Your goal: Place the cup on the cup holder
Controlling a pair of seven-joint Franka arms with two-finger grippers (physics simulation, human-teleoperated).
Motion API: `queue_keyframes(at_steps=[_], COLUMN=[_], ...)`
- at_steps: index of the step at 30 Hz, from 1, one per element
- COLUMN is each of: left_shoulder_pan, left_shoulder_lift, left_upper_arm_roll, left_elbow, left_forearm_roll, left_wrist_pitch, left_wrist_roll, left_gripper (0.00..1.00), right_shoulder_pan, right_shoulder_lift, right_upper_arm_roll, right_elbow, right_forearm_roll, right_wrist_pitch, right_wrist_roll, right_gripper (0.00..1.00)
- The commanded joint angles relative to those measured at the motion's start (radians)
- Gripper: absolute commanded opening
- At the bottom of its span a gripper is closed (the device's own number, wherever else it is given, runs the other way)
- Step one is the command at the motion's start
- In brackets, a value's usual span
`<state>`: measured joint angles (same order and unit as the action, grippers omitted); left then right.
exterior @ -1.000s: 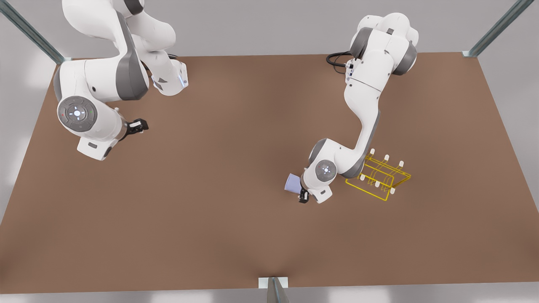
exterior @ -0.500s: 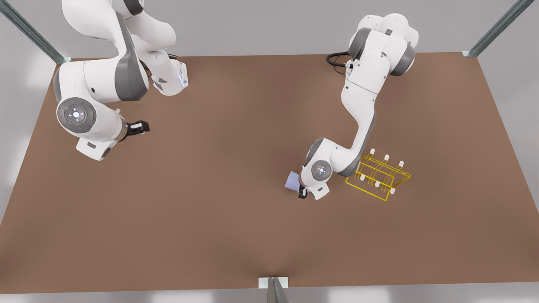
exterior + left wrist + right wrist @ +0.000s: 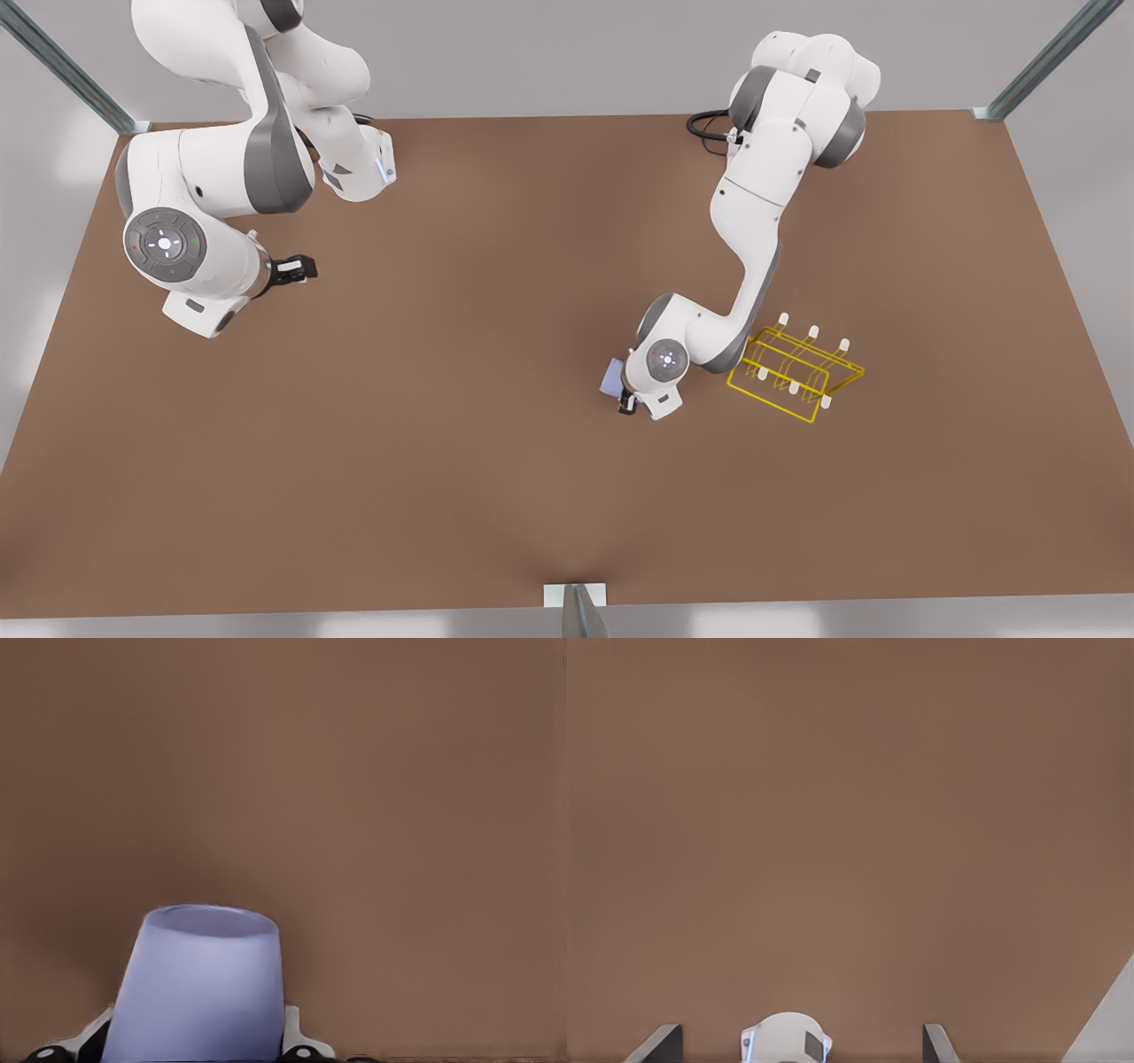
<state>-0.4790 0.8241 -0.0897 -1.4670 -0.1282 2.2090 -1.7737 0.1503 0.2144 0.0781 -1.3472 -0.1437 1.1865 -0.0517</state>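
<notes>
The pale lavender-blue cup is held off the brown table, with my left gripper shut on it. This is just to the front view's left of the yellow wire cup holder. In the left wrist view the cup stands between the fingers, its narrow closed end pointing away from the wrist. The left arm's elbow hangs by the holder's left side. My right gripper waits open at the front view's left, its fingers spread above bare table.
The holder's white-tipped pegs stand in two rows. Metal frame posts rise at the table's back corners, and a bracket sits at the middle of the front edge. Bare table stretches between the two arms.
My left gripper with the cup has drifted slightly toward the front view's left and back, and its forearm has swung along. The right arm has barely moved.
</notes>
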Motion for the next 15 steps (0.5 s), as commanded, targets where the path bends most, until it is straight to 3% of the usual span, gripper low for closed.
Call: queue_keyframes(at_steps=[1,3,5,8,9,10,15], left_shoulder_pan=[0.017,0.016,-0.34,-0.671,-0.757,-0.816,-0.9], left_shoulder_lift=[-0.019,-0.033,-0.042,0.052,0.099,0.135,0.227], left_upper_arm_roll=[0.004,0.051,0.56,1.074,1.174,1.232,1.283], left_elbow=[0.049,0.175,0.185,0.133,0.096,0.079,-0.004], left_forearm_roll=[-0.039,0.001,-0.05,-0.054,-0.041,-0.01,0.159], left_wrist_pitch=[-0.185,-0.494,-0.595,-0.66,-0.684,-0.718,-0.773], left_wrist_roll=[0.034,-0.021,-0.01,0.031,0.056,0.071,0.105], left_gripper=[0.63,0.63,0.64,0.65,0.64,0.65,0.66], right_shoulder_pan=[0.0,0.0,0.0,-0.001,-0.001,-0.001,0.0], right_shoulder_lift=[-0.001,0.002,0.002,0.002,0.003,0.007,0.013], right_upper_arm_roll=[0.0,0.0,0.0,0.0,-0.001,-0.001,-0.001], right_elbow=[0.0,0.0,-0.001,-0.001,-0.001,-0.001,-0.001], right_forearm_roll=[0.001,0.001,0.001,0.001,0.001,0.001,0.001], right_wrist_pitch=[-0.001,-0.001,-0.001,-0.001,0.001,-0.001,0.002], right_wrist_roll=[0.023,0.026,0.026,0.023,0.023,0.023,0.026], right_gripper=[1.0,1.0,1.0,1.0,1.0,1.0,1.0])
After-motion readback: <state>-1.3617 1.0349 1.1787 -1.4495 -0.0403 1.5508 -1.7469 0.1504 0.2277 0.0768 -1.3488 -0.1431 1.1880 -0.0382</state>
